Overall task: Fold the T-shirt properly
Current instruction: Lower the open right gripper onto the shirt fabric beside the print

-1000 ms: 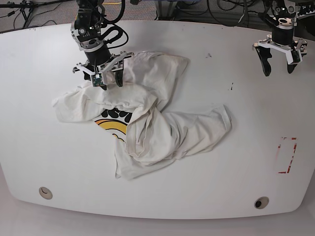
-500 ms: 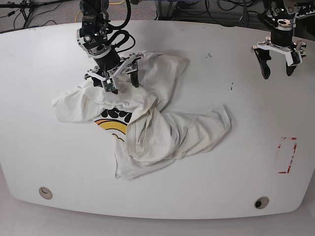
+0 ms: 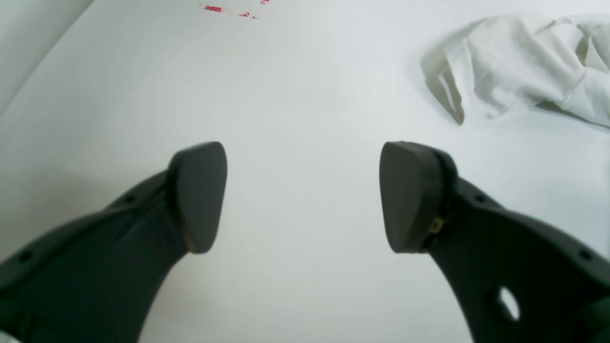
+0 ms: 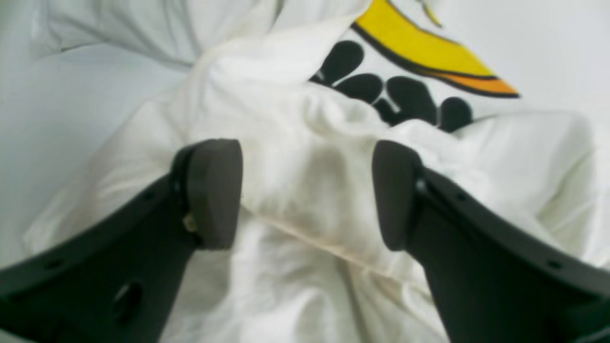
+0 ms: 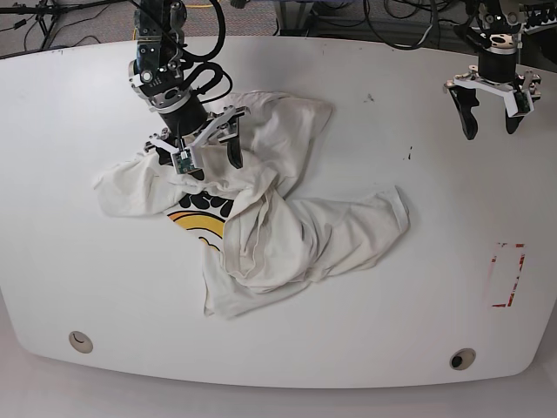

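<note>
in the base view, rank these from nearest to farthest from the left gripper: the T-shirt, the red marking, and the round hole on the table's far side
From the left gripper:
1. T-shirt, toward the table's middle.
2. Red marking, on the gripper's own side, near the front edge.
3. Round hole, opposite front corner.

Crumpled T-shirt [image 5: 287, 222] mid-table [image 5: 409, 296]; right hand [image 5: 206, 154] open over it.

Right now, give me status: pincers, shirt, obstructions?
Left pincer open over bare table, holding nothing. Right pincer open above the T-shirt, no grip visible. Shirt crumpled, unfolded, graphic partly covered. Nothing in the way.
</note>
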Controlling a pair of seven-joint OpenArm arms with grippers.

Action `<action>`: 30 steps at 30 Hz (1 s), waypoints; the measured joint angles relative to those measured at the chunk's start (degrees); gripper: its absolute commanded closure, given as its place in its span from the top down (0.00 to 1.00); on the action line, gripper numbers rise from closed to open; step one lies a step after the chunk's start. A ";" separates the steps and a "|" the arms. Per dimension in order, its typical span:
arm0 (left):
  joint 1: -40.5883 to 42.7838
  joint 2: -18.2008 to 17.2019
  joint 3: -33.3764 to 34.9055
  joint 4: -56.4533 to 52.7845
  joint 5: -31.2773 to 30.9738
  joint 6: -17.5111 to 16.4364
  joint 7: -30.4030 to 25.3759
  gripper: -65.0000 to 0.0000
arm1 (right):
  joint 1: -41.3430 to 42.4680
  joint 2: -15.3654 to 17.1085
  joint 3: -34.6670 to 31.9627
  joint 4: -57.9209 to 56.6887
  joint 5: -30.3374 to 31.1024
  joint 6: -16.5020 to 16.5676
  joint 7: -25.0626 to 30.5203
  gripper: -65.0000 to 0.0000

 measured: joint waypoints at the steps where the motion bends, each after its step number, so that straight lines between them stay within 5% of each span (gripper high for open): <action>1: -0.02 0.00 0.00 0.00 -0.02 0.09 0.00 0.71 | 0.15 0.24 0.09 0.04 -0.02 -0.13 0.02 0.62; 15: 0.00 -0.24 -0.02 -0.31 0.26 0.15 0.00 0.71 | 6.40 3.32 -0.20 0.24 0.94 -0.35 -0.17 0.63; 30: -0.11 -0.28 -0.02 -0.35 0.28 0.09 0.00 0.72 | 12.55 5.16 -1.77 -12.74 1.16 -0.42 -0.68 0.63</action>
